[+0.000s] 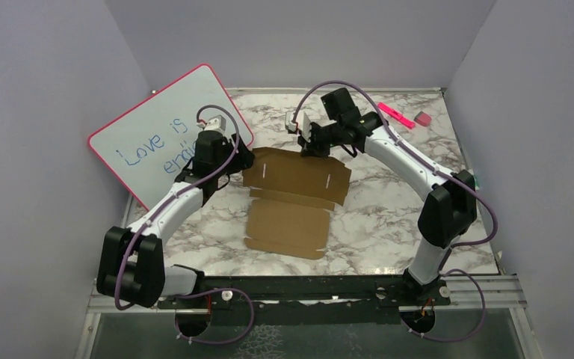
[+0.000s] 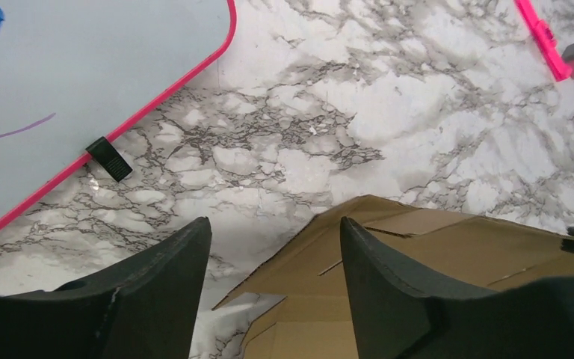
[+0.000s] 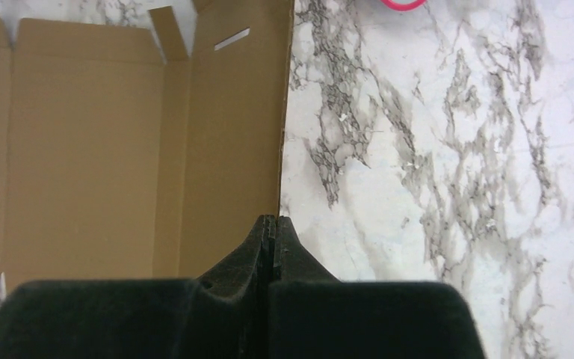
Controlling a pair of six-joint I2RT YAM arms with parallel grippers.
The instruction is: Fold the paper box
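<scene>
The whiteboard (image 1: 157, 127), at ten o'clock, carries blue handwriting: "Love is". A second line under it begins "end"; the rest is hidden.

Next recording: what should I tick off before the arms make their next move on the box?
1. Left tool open, nothing between its fingers: ok.
2. Right tool shut at the paper box's far edge: ok.
3. Right tool actually pinching that edge: cannot tell.
4. Box folded: not ok, an open sheet.
5. Whiteboard apart from the box: ok.
6. Pink marker and eraser away from the box: ok.
</scene>
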